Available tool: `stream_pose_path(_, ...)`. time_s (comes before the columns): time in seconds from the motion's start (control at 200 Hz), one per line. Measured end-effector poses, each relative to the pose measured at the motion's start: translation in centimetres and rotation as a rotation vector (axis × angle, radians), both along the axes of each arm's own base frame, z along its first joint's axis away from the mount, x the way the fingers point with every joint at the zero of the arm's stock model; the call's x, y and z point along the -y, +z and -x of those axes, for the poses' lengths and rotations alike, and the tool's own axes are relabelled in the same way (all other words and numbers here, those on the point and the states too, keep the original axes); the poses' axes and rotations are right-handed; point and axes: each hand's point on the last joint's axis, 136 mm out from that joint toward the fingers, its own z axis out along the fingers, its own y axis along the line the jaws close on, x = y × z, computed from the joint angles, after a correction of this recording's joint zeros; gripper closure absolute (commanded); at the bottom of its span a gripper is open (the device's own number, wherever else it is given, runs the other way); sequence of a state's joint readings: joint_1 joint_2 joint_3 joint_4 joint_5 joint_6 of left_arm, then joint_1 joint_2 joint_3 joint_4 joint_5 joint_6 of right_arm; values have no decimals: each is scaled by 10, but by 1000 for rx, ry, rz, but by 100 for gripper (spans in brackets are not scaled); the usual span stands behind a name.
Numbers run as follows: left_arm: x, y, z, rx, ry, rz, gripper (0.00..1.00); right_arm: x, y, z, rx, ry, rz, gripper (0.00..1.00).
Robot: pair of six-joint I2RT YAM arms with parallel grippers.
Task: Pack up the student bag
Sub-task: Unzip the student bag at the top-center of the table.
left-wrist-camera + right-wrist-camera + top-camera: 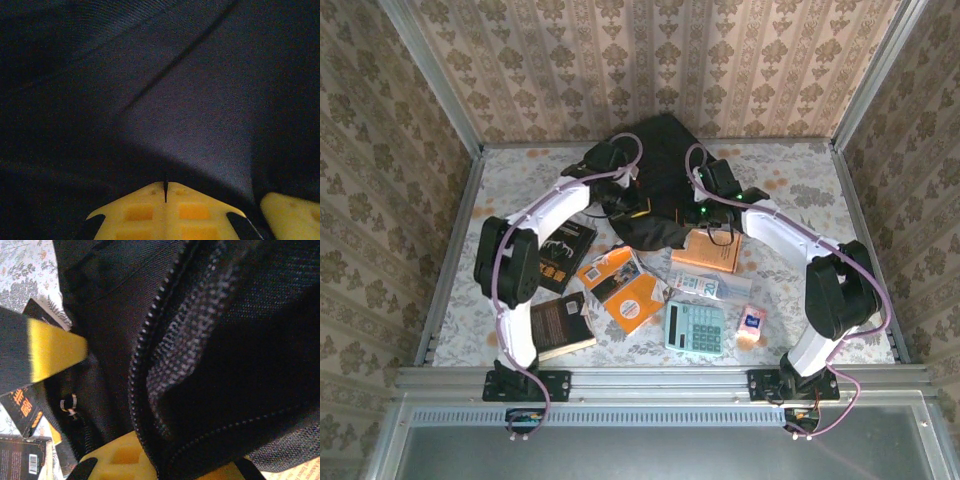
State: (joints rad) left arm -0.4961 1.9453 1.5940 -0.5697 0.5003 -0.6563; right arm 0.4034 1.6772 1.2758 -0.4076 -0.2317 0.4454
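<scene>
Straight to the student bag [655,185]: slumped at the far middle of the table [800,190], with both arms leaning in over its near edge. Looks like the opening step, spreading the mouth before anything goes in.

Now the right gripper [165,467]. Clamped shut on the bag's fabric, right alongside the zipper [145,370], with cloth squeezed between the yellow pads [122,457]. Probably pinned there to lift one lip of the opening and hold it toward the right. A sensible spot too, since a stitched zipper edge should slip less than loose cloth.

Over to the left gripper [165,192]. Closed for certain, fingertips pressed flat together, dark weave draped just beyond them. Impossible to say whether any cloth sits caught in that thin slit. Judging by the pose, pushed in just beside its partner to work the opposite lip toward the left.

Down the near side, the cargo laid out and waiting: a black book [563,250] at left, a second black book [560,325] nearer, an orange book [635,300] in the middle, a calculator [695,327] to its right, and a tan book [708,250] just beside the bag's near right edge. Packing proper judged not yet begun. Biggest worry: a shallow pinch slipping off soft fabric once the pull apart starts.
</scene>
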Motion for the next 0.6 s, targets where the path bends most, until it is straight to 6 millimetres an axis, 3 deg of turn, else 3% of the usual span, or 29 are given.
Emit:
stream_pose_path(0.225,-44,19,-10,48,113,-6,100,23,-5,-7,-10,-69,44,100)
stream_pose_path(0.6,-58,0,-3,14,147,-7,100,35,5,-18,-6,-116,30,99)
